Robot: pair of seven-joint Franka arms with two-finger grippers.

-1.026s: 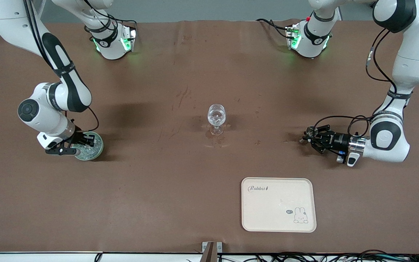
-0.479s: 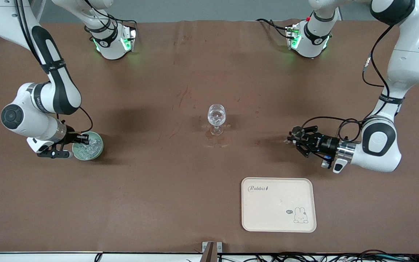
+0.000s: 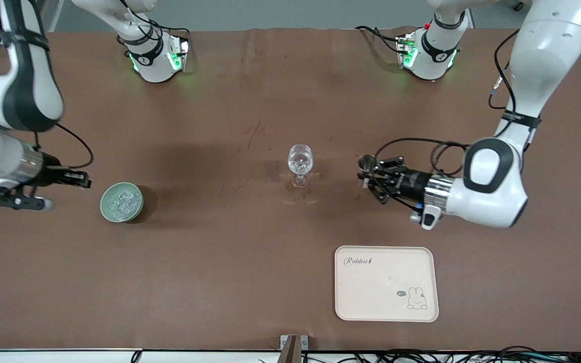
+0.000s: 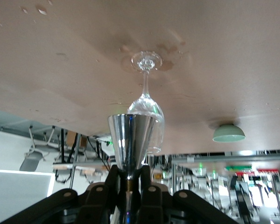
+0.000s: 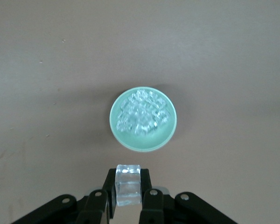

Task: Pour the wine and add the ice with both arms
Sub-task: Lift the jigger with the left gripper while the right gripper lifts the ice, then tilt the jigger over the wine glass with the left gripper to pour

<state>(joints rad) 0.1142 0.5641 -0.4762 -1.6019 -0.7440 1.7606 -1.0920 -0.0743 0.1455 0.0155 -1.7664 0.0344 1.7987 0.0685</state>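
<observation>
Gripping a single clear ice cube (image 5: 128, 185) between its fingers, the right gripper (image 3: 71, 177) is held raised near the right arm's end of the table, beside the green bowl (image 3: 121, 202) and farther from the wine glass (image 3: 300, 162) than the bowl is. The cube is seen pinched squarely in the right wrist view, with the bowl directly below the camera; the height is judged to serve clearance over the bowl's rim before any travel toward the glass.

The rest of the ice (image 5: 142, 114) is noted heaped in the green bowl, which stands on the brown table (image 3: 220, 262) well apart from the wine glass, toward the right arm's end. The bowl is judged to be sited there so that the right arm can draw from it without crossing the other arm.

The wine glass stands upright at the table's middle, within reach of both arms. Something clear appears to lie in its bowl; whether that is liquid or ice cannot be told.

The left gripper (image 3: 368, 174) is held just beside the wine glass, on the side toward the left arm's end, and is clamped on the stem of a small metal cup (image 4: 130, 142). The cup is kept mouth-up and near rim height, evidently so that nothing is spilled before tipping.

A cream tray (image 3: 386, 302) lies nearer the front camera than the wine glass and is not engaged.
</observation>
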